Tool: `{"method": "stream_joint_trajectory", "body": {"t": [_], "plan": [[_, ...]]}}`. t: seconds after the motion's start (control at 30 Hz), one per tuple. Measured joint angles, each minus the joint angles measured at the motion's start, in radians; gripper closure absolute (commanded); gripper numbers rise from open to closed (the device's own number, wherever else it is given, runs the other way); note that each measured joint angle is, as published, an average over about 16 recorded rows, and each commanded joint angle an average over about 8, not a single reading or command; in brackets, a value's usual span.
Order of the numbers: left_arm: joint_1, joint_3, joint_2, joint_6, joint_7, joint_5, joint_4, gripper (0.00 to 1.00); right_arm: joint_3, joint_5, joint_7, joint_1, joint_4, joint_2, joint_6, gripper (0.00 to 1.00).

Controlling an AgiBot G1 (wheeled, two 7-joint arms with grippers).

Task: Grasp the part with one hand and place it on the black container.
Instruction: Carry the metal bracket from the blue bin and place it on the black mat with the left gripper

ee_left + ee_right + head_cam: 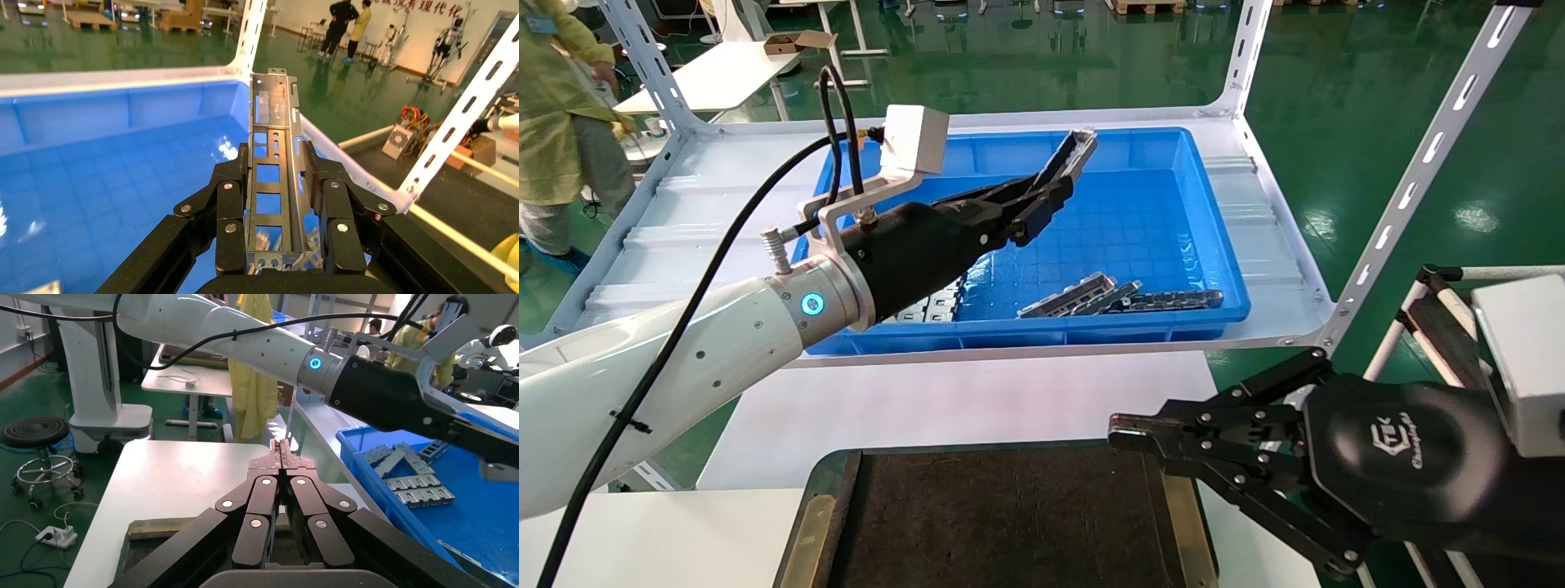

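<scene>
So from my seat, the left black linkage-finger gripper (1042, 200) on the glossy white arm is clamped on the slim grey metal channel strip with rectangular cutouts (1065, 159), and it's up in the air over the deep blue plastic bin (1197, 245). On the left wrist cam I see the strip (272, 177) lying lengthwise between the two ribbed finger pads (313, 174), which press against its long edges; its far end sticks out well past the fingertips and tilts upward toward the back wall of the bin. The fingers are closed only as far as the strip's width lets them.

Down in the bin, a few more grey cutout strips (1120, 298) lie flat near the front wall, and some wider pale-silver ladder-like plates (932, 306) peek out from under the left wrist. The bin sits on a white metal shelf (1279, 245).

My right black gripper (1128, 437) is parked high at the near right, by the right edge of the flat brown-black tray with brass-coloured edge strips (1009, 514). Its fingertips are pressed together with nothing between them, which is clear on the right wrist cam (281, 456). The tray rests on the white table (911, 408) in front of the shelf, well apart from the held strip.
</scene>
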Motion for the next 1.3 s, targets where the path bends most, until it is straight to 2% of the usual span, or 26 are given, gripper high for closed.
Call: {"method": "stream_joint_trajectory", "body": {"t": [0.2,0.4,0.63,0.87,1.1,1.3], "plan": [[0.007,-0.028,-0.029,0.085,0.051,-0.068,-0.034,1.00,0.000,0.000,0.000,0.000,0.000,0.000,0.000,1.00],[0.017,-0.105,-0.048,0.247,0.174,-0.216,-0.037,1.00,0.000,0.000,0.000,0.000,0.000,0.000,0.000,1.00],[0.071,-0.255,-0.076,0.488,0.428,-0.458,-0.030,1.00,-0.001,0.000,0.000,0.000,0.000,0.000,0.000,1.00],[0.209,-0.419,-0.092,0.665,0.747,-0.679,-0.020,1.00,-0.001,0.001,0.000,0.000,0.000,0.000,0.000,1.00],[0.365,-0.502,-0.094,0.738,0.974,-0.782,-0.015,1.00,-0.001,0.001,-0.001,0.000,0.000,0.000,0.000,1.00],[0.470,-0.494,-0.094,0.725,1.046,-0.777,-0.013,1.00,-0.001,0.001,-0.001,0.000,0.000,0.001,0.001,1.00]]}}
